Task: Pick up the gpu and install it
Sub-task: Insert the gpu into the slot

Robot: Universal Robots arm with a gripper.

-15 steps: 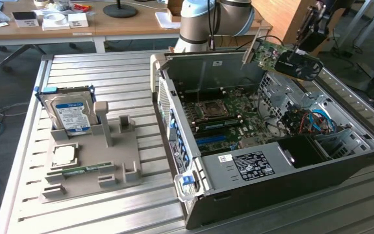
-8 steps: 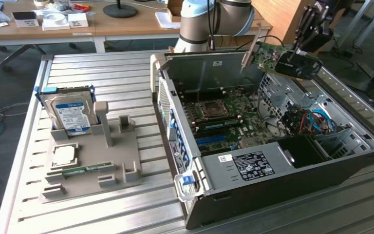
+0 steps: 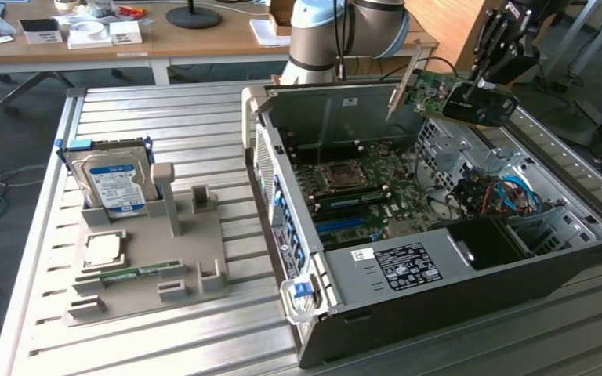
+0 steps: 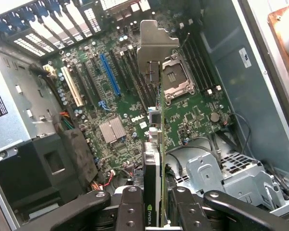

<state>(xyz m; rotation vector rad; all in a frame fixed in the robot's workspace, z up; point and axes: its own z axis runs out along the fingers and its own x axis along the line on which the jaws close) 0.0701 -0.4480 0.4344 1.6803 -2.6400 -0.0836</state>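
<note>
Nearest in the exterior view, the open computer case [image 3: 469,313] lies on its side on the slatted metal table [image 3: 154,110], with the motherboard [image 3: 369,184] exposed inside it. At the exterior view's left of the case, a grey parts tray [image 3: 191,258] rests on the table. It carries a memory stick [image 3: 134,274] standing on its long edge at its near end and a blue-labelled hard drive [image 3: 116,182] standing upright at its far end. Farther back, the gripper [image 3: 476,84] hangs over the far corner of the case at the exterior view's right. It is partly closed and clamps the graphics card [image 3: 458,98] between its fingers [image 4: 130,207]. The graphics card is in the air above the case, tilted and clear of the motherboard, with its silver end bracket [image 3: 406,82] pointing toward the exterior view's left. In the wrist view, the gripper [image 4: 156,202] holds the graphics card [image 4: 156,144] edge-on. The bracket [image 4: 156,43] is at the end away from the gripper. The blue expansion slot [image 4: 110,72] and the processor socket [image 4: 176,77] lie on the motherboard below, one on either side of the card's edge. Beyond the case, the robot arm [image 3: 343,31] rises in front of a wooden desk [image 3: 175,43].
</note>
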